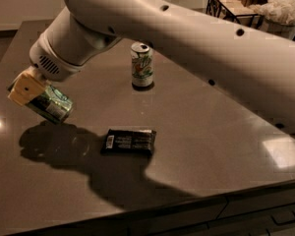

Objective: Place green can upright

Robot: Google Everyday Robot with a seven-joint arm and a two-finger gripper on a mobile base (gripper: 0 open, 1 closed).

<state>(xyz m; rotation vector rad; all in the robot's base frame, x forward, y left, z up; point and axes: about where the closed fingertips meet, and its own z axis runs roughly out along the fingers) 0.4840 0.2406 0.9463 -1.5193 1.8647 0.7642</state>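
The green can (53, 104), dark green with pale patches, is held tilted on its side above the left part of the brown table (201, 127). My gripper (33, 93), with tan pads, is shut on the green can at its upper left end. The can hangs clear of the table, with its shadow below it. The big white arm reaches in from the upper right across the view.
A paler whitish can (142, 65) with green lettering stands upright at the table's middle back. A dark snack bar wrapper (130, 141) lies flat in the middle, right of the held can. A wire basket (233, 5) with crumpled bags stands beyond the table's far right.
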